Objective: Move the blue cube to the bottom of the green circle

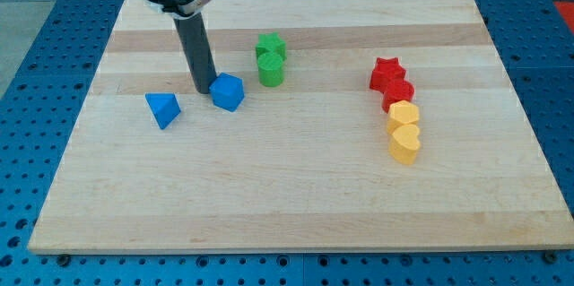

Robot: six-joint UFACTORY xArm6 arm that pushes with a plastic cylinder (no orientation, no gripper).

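Blue cube (228,92) sat touching my tip's (205,90) right; next push probably rightward, under the green circle (271,71); no claw fitted.

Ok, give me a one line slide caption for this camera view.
My tip touches the blue cube from the view's left, with the green circle up and right of the cube.

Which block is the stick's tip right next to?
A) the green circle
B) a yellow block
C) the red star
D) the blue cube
D: my tip sits right at the blue cube, on its side toward the view's left, while the green circle is off toward the view's right, apart from both.
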